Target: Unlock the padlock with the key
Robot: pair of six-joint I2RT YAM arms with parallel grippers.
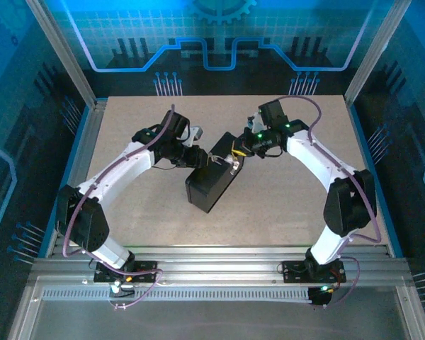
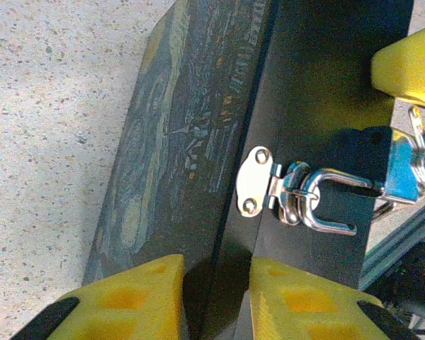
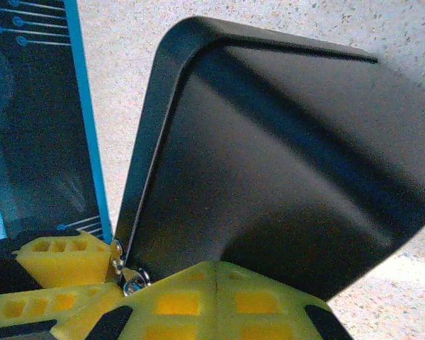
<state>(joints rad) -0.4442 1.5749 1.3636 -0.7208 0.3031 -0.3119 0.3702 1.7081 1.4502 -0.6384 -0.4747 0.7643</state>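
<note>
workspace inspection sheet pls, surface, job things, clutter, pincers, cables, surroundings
surface: speckled beige table
job's things: dark box mid-table; padlock with its shackle through the hasp; key too small to tell
clutter: nothing seen
pincers: left pincer clamped on box edge; right pincer shut, close to padlock
cables: purple cables along both arms
surroundings: blue printed panels, metal frame rails

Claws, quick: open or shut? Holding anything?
Left claw: shut on the edge of the painted box.
Right claw: shut; whether it holds anything cannot be told.
</note>
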